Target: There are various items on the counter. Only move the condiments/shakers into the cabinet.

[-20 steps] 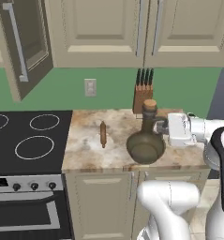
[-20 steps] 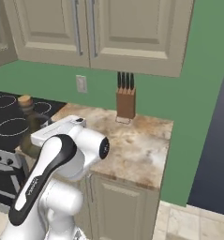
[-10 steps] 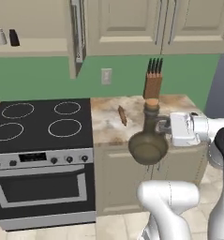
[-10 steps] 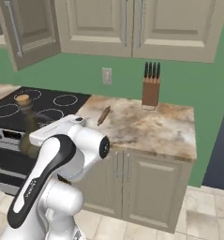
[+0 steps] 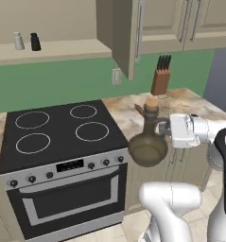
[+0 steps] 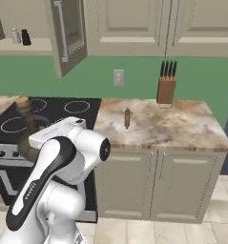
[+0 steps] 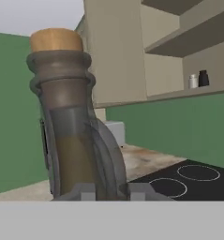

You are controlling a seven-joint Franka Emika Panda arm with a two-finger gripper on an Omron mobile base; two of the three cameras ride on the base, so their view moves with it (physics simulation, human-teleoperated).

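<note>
Since a second ago the base has driven left to face the stovetop [image 5: 62, 130], gripper [image 5: 165, 128] clamped on the corked jug [image 5: 148, 144] held off the counter [image 6: 158, 123], nearing both shakers' open cabinet [image 5: 53, 49].

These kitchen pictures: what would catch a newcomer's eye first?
A dark corked jug hangs in the air before the stove, gripped by its handle by the white arm's jaws. On the open cupboard's shelf stand two small shakers, one pale, one black.
</note>
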